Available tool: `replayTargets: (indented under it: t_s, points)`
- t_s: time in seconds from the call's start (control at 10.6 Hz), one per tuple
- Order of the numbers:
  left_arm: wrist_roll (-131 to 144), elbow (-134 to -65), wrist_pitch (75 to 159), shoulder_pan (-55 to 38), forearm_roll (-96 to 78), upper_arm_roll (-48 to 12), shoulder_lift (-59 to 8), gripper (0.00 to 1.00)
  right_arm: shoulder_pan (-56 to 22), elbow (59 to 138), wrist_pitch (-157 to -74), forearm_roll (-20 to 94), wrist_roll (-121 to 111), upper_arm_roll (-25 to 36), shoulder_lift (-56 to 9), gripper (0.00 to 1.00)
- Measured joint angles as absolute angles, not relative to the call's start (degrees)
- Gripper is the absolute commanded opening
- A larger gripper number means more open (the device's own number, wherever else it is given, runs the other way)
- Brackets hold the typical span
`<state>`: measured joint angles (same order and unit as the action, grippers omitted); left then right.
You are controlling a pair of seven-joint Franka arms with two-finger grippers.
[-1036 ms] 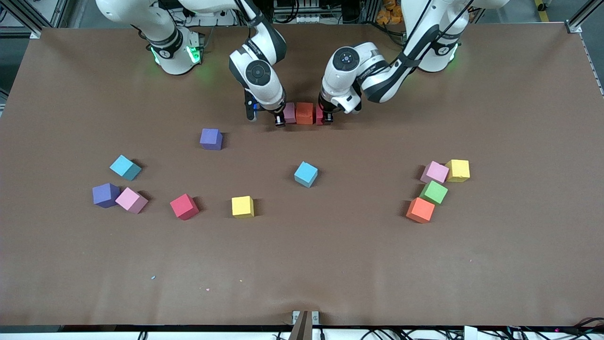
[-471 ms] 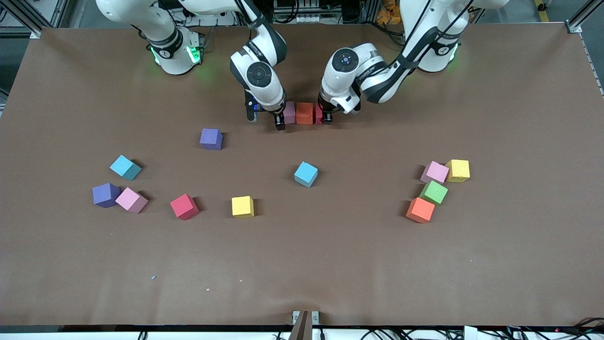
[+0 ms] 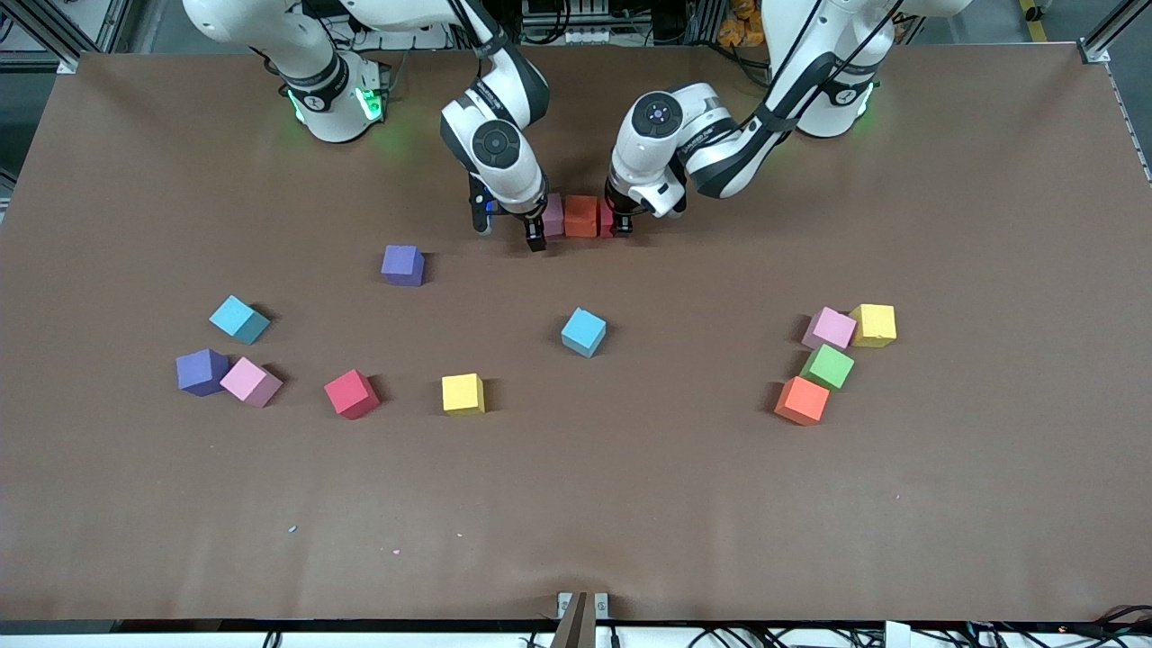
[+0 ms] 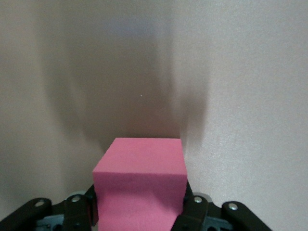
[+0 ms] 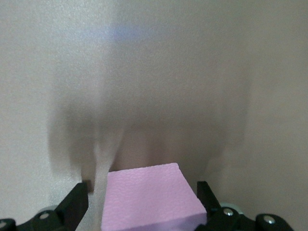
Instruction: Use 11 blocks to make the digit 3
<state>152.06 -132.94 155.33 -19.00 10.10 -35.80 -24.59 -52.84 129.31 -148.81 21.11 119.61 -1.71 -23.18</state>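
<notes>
Three blocks sit in a row at the frame's upper middle: pink block (image 3: 553, 215), orange block (image 3: 581, 216), red block (image 3: 608, 219). My left gripper (image 3: 623, 221) pinches the red one (snugly); my right gripper (image 3: 509, 227) stands spread around the pink.

Three blocks (image 3: 580, 217) sit touching in a row near the arms' bases.

High front camera faces the arms; wrist cameras look close at table (image 3: 630, 504).
</notes>
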Motion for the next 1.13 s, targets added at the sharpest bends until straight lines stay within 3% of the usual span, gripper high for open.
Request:
replayTargets:
  t_s: [1.13]
  points:
    - [152.1,-130.5,155.4,-20.1,10.1,-35.8,-25.7,0.0,-51.9,128.1,-146.1,21.1,119.6,-1.1,-22.5,1.0]
